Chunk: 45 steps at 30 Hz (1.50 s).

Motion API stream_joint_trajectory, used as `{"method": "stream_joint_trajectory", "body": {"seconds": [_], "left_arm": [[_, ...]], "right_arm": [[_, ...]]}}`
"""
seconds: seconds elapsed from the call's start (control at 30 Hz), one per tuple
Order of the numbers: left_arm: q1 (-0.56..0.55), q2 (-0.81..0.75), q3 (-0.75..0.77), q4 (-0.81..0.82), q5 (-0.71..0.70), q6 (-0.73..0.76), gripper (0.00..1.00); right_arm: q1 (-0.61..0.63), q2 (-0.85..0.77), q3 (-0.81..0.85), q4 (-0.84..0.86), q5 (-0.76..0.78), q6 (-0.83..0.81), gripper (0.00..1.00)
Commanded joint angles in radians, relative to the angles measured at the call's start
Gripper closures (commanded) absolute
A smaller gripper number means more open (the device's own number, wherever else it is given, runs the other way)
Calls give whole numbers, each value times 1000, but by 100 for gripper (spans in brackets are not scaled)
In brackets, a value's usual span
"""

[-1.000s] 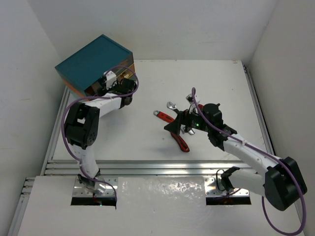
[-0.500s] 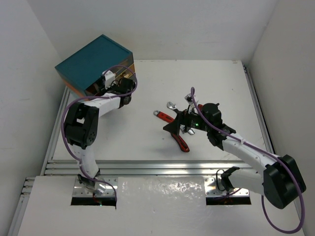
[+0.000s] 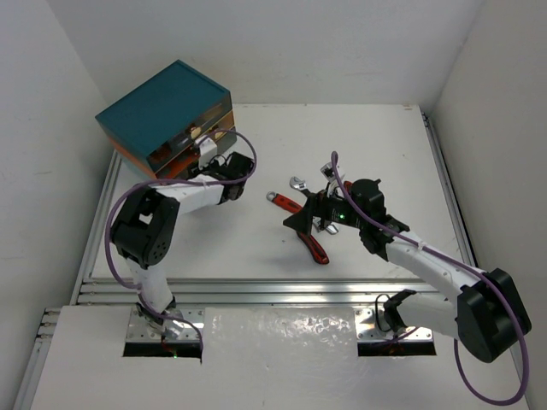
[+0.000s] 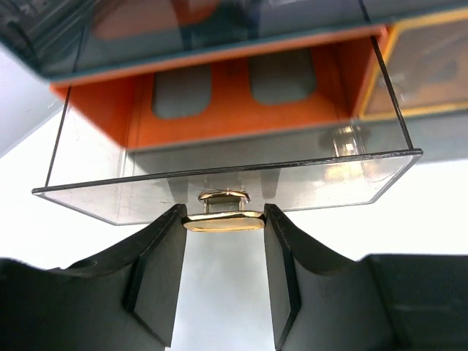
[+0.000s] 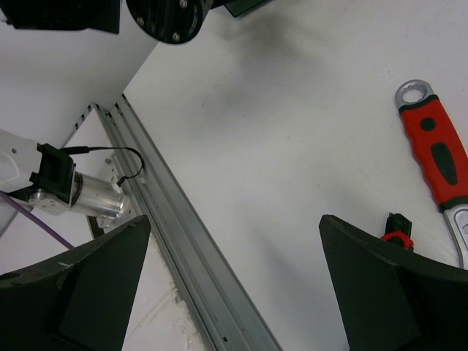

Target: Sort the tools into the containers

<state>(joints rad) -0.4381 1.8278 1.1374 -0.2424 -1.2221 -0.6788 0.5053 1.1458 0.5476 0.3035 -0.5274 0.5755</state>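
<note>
Teal-topped cabinet (image 3: 167, 107) at far left, one clear drawer (image 4: 219, 172) standing open, red-handled wrench (image 5: 437, 155) and cutters (image 3: 313, 246) lying flat at centre

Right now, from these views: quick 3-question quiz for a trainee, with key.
1. True or false: the left gripper is shut on the knob of an open drawer.
2. The right gripper is: A) shut on a screwdriver; B) open, holding nothing; C) shut on cutters.
3. Fill in: in the right wrist view, the wrench lying on the table has a ___ handle.
Key: 1 true; 2 B; 3 red.
</note>
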Motion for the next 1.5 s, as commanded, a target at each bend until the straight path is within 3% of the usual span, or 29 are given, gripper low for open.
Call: {"method": "stream_joint_trajectory", "body": {"seconds": [0.0, 0.4, 0.43, 0.47, 0.63, 0.9, 1.1, 1.2, 1.27, 1.47], "left_arm": [[-74, -39, -8, -9, 59, -138, 89], [-208, -48, -1, -143, 53, -291, 80], [-211, -54, -1, -149, 56, -297, 76], [-214, -61, -4, -147, 59, -298, 61], [-215, -87, -7, -155, 72, -289, 27], [-215, -197, -39, -133, 154, -235, 1], [-215, -415, -137, -11, 309, -145, 0], [-215, -540, -143, 12, 366, -88, 0], [-215, -574, -128, 5, 412, -39, 0], [-214, -743, -142, -46, 489, -11, 0]], "right_arm": [[-2, -14, 8, 19, -2, -14, 1], [-2, -23, 37, -70, 55, -46, 1], [-1, -23, 38, -89, 63, -55, 1], [-1, -23, 46, -99, 72, -62, 1], [-1, 0, 100, -203, 150, -124, 1], [-2, 201, 274, -552, 368, -312, 6], [-2, 290, 273, -609, 386, -310, 13], [18, 368, 294, -670, 434, -305, 21], [39, 441, 319, -698, 464, -307, 32], [139, 546, 341, -716, 532, -278, 35]]}}
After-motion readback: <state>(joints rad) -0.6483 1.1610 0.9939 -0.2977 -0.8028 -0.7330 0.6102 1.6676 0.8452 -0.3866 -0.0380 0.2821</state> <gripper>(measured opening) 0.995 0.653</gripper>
